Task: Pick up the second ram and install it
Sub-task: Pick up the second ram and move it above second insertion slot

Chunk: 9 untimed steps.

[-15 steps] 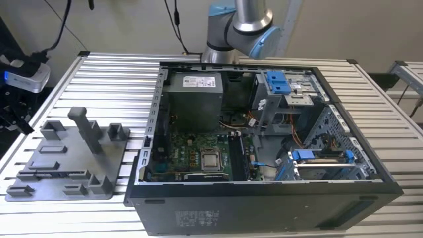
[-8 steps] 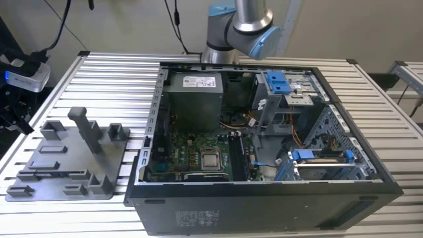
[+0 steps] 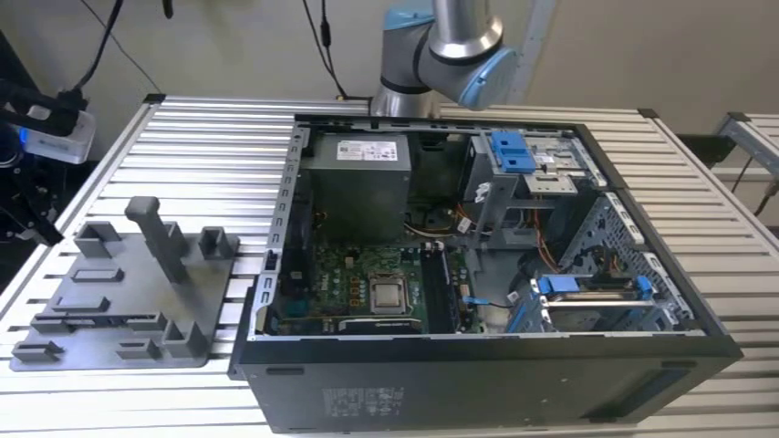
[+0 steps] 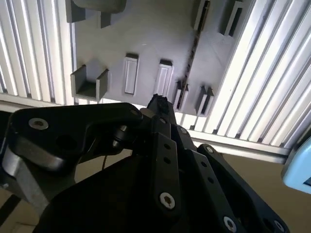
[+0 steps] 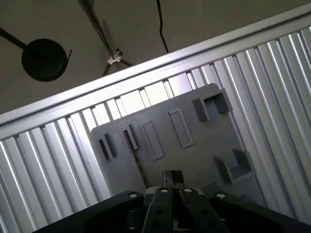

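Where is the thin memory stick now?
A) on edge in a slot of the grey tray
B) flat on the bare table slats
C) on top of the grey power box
A: in the second wrist view the memory stick stands on edge in a slot of the grey tray.
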### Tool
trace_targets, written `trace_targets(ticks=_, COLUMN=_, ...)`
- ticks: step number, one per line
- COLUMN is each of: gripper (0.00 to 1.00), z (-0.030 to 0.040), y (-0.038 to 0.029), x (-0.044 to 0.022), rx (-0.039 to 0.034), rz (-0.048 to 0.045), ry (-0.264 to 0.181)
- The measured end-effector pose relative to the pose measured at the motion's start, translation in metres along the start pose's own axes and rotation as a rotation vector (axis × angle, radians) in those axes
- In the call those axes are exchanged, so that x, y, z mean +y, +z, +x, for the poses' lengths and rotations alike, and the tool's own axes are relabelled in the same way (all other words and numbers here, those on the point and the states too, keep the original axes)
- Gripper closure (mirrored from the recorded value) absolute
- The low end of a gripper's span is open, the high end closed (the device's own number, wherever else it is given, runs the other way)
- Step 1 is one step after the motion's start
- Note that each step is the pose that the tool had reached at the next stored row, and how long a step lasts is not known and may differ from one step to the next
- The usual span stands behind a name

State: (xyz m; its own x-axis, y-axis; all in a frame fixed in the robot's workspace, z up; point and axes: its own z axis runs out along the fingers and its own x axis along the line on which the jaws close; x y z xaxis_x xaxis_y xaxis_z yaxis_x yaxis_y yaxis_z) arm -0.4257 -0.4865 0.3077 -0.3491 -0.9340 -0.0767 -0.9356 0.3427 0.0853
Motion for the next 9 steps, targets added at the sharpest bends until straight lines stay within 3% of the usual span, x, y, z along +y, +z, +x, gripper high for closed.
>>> trace_targets(ticks=2, gripper=0.89, z=0.0000, y=0.0002, x=-0.0001, rx=0.0039, rz=-0.0020, ry=-0.031)
trace_targets(ticks=5, gripper=0.89, z=0.0000, y=0.0007, x=-0.0001, rx=0.0158, rz=0.0002, ry=-0.073)
trace_targets(ticks=7, gripper=0.89, z=0.0001, y=0.0007, x=-0.0001, rx=0.0192, rz=0.0129, ry=-0.098)
trace_targets(ticks=9, gripper=0.89, z=0.0001, y=0.0010, x=-0.0001, rx=0.0164, rz=0.0338, ry=-0.119)
